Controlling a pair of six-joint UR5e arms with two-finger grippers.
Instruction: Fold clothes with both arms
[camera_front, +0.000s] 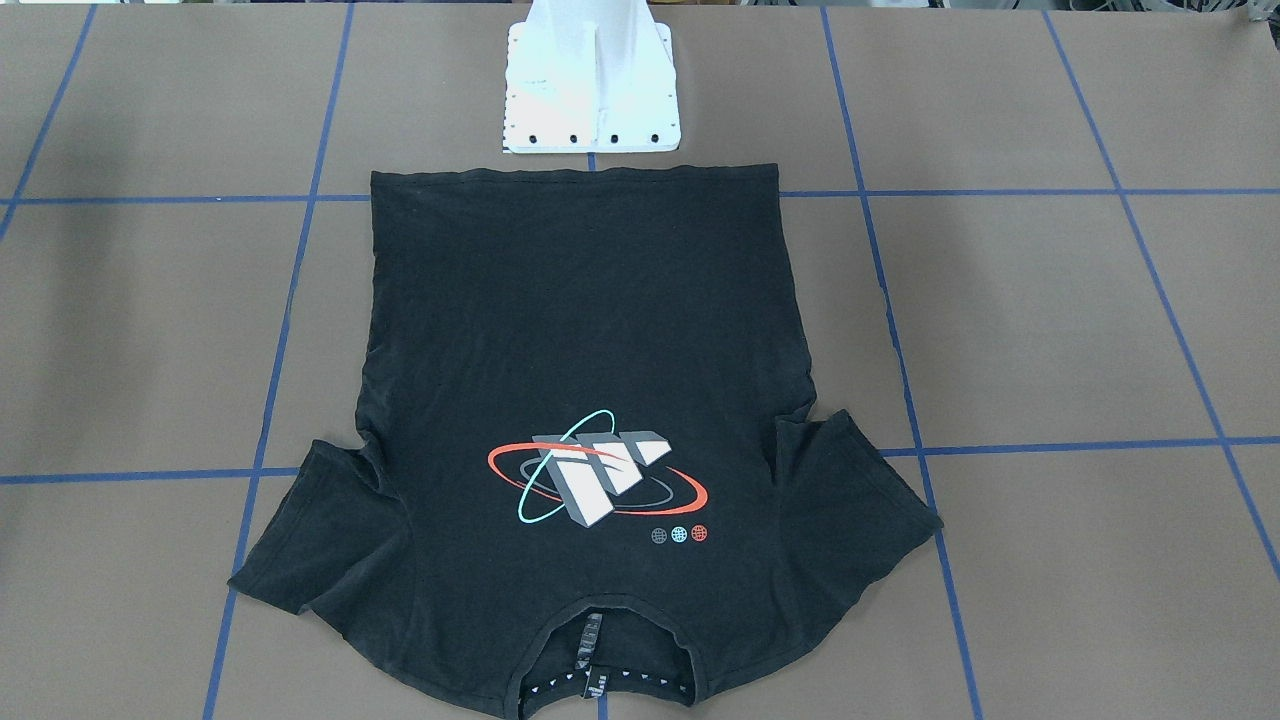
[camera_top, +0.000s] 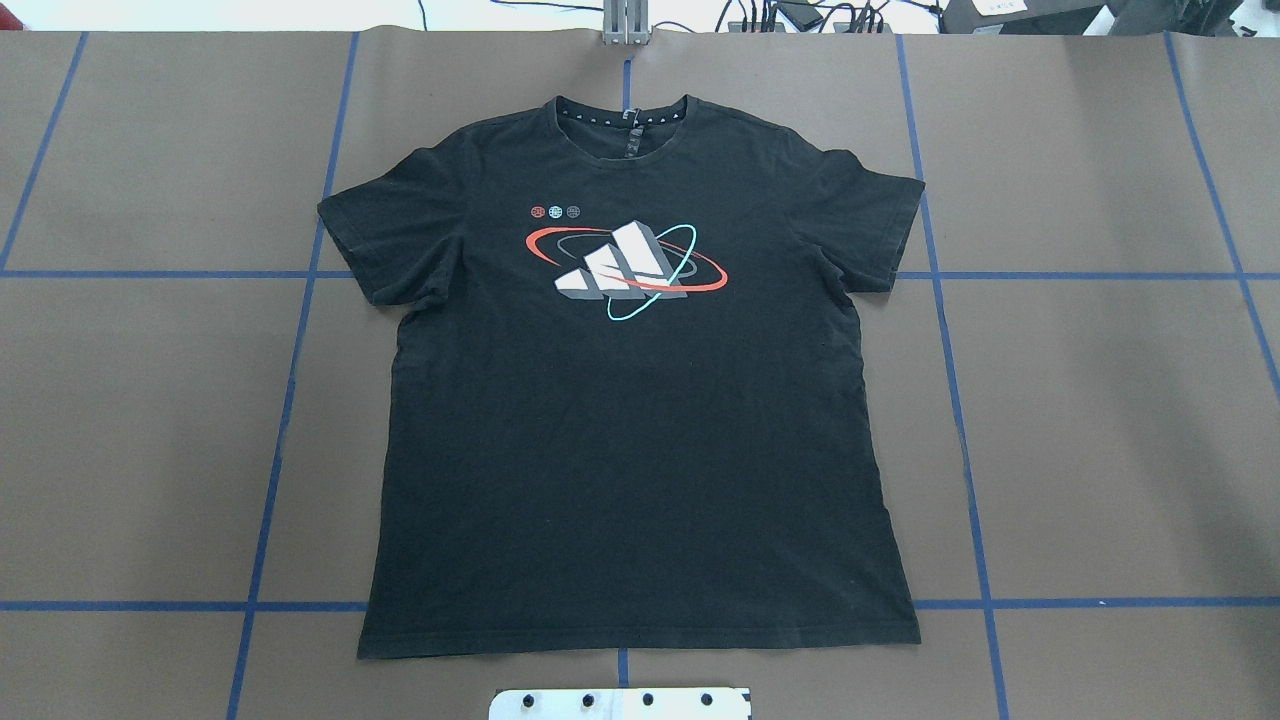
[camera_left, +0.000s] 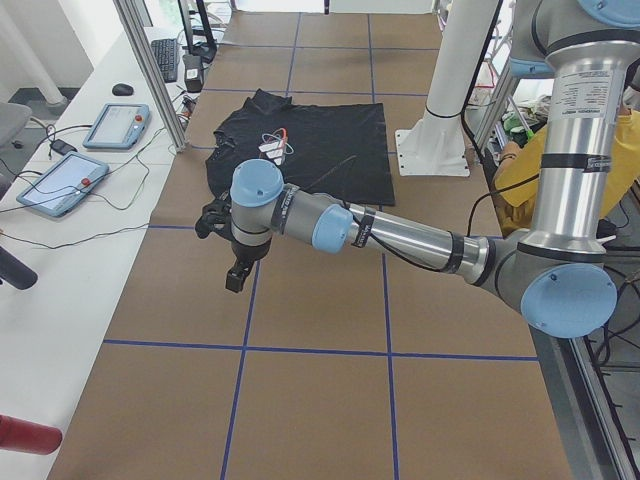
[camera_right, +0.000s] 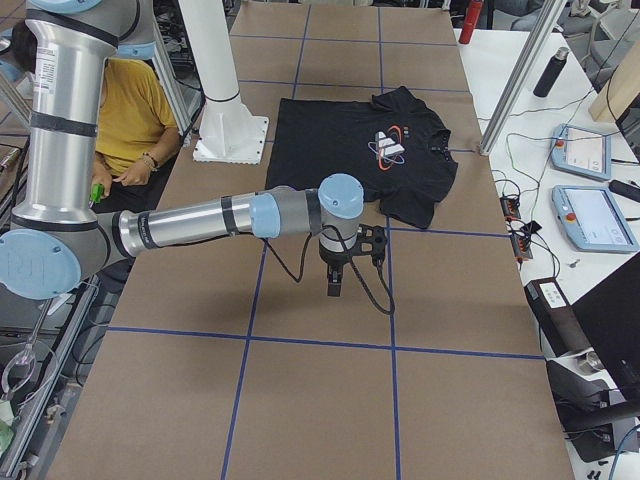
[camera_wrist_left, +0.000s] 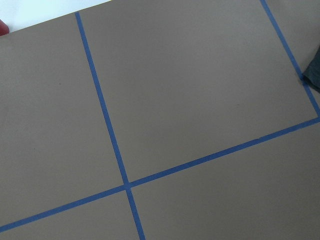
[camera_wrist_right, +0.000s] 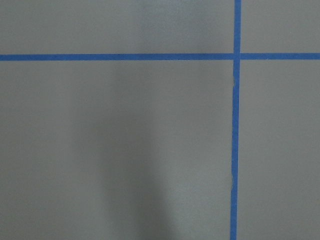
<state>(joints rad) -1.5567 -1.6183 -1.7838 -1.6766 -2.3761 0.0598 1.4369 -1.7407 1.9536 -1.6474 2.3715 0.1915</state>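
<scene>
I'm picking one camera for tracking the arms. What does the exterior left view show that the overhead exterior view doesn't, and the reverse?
Only exterior left: the silver-grey tubular left arm, its black two-finger left gripper hanging over bare brown table, and two blue-edged tablets. Only overhead: the print's three small round emblems and the inside of the collar. Both: the black short-sleeved printed T-shirt lying flat and unfolded, the blue tape grid, the white pedestal base.

Even, bright light; soft shadows; right wrist view sharp.
</scene>
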